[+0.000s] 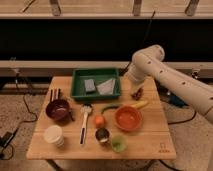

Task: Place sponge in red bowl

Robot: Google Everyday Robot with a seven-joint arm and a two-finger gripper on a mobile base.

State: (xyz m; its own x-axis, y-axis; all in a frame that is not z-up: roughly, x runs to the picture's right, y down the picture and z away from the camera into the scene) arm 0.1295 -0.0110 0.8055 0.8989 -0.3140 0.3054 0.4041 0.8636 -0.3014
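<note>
my gripper (133,83) just right of green tray (80,93), above table (150,146) | fingers apart, holding nothing | sponge (89,85) x1 in tray beside cloth (106,87) x1 | red bowl (128,118) x1, well apart from sponge | maroon bowl (58,110) x1 | cups x3

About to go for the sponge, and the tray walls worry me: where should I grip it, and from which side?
Probably straight down from above: the sponge lies flat inside the green tray, whose walls block a sideways approach. Close across its narrower width, minding the cloth lying close beside it. The gripper hangs by the tray's right rim.
</note>
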